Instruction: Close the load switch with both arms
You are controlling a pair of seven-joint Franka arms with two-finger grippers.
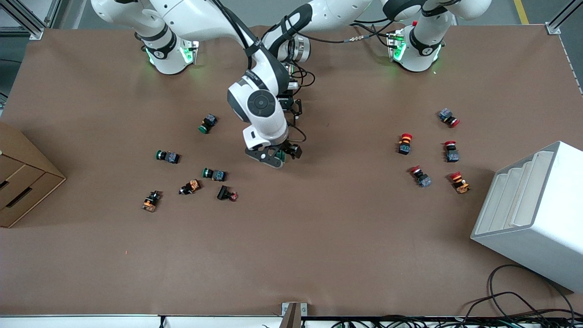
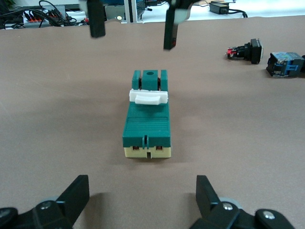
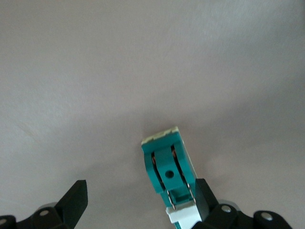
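The load switch [image 1: 281, 155] is a dark green block with a cream base, lying on the brown table mid-way between the arms. Its white handle [image 2: 148, 97] lies across its top near one end. My right gripper [image 1: 278, 158] is open and raised well above the switch; in the right wrist view the switch [image 3: 167, 167] shows below the jaws, close to one finger [image 3: 204, 198]. My left gripper [image 1: 296, 114] is open and empty, low over the table on the switch's base-ward side, lined up with the switch's length [image 2: 147, 124]. The right gripper's fingers [image 2: 170, 28] hang over the switch's other end.
Several green-capped and orange push buttons [image 1: 214, 174] lie toward the right arm's end. Several red-capped buttons [image 1: 405, 143] lie toward the left arm's end. A cardboard drawer box [image 1: 20, 182] and a white rack [image 1: 533, 214] stand at the table's two ends.
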